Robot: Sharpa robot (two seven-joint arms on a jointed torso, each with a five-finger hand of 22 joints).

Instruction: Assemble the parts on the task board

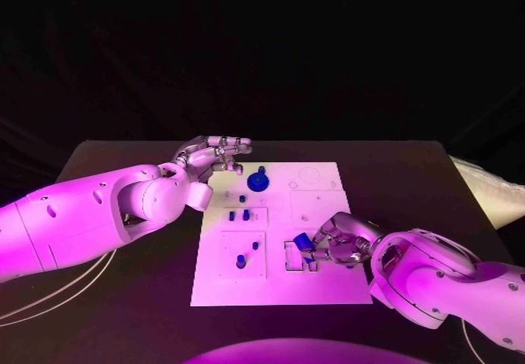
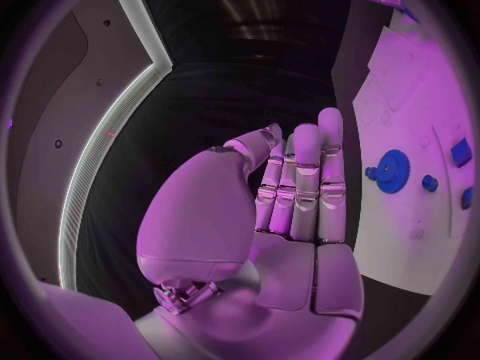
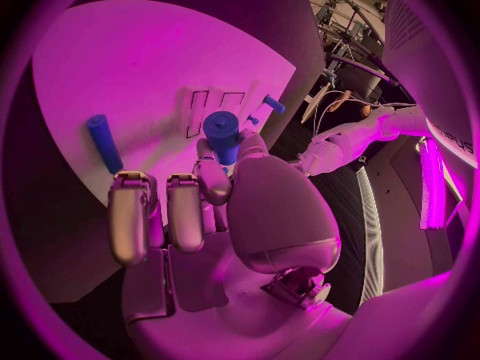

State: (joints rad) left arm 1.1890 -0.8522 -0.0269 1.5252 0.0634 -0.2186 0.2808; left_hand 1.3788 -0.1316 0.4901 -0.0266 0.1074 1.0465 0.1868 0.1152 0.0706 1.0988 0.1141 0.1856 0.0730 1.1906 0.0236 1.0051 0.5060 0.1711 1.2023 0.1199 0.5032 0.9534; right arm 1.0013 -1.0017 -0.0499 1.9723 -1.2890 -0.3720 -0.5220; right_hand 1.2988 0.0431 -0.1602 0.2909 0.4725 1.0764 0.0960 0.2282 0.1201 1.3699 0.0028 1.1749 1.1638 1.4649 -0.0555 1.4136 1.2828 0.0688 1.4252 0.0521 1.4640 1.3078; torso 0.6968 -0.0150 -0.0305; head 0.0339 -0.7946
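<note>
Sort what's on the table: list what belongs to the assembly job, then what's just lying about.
Job:
task board
blue gear
blue pegs standing in the board
blue part pinched in the right hand
left hand, empty, fingers straight

Lying about:
cables beside the left arm

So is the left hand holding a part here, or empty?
Empty. The left hand hovers off the task board edge with fingers straight and nothing between them; the blue gear lies apart on the board.
</note>
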